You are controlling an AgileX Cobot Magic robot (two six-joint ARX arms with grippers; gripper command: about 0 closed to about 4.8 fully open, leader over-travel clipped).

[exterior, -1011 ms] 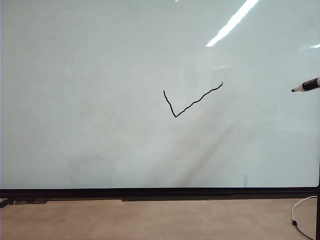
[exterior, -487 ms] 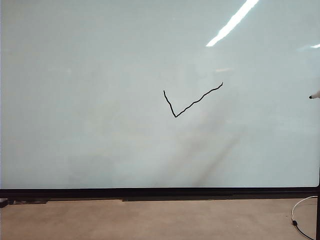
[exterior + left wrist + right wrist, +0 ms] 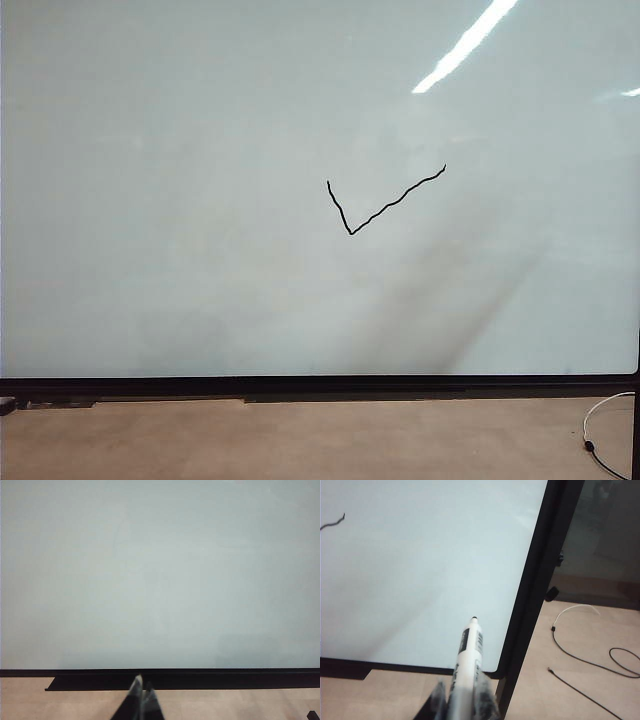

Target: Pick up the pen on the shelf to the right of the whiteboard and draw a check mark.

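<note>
Bright, even light; a ceiling-lamp glare streak point(image 3: 465, 45) on the glossy whiteboard point(image 3: 200, 200), faint diagonal shadow low right. Both tools look blurry up close in wrist views.

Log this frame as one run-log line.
check mark: drawn on whiteboard | right gripper: shut on pen, off board | left gripper: shut, empty

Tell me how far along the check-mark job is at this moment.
Done: a complete check mark sits on the whiteboard. In hand: the right gripper has its jaws shut on the pen, tip off the board near the frame's corner. The left gripper is shut, empty, low before the board. Left: seemingly nothing.
</note>
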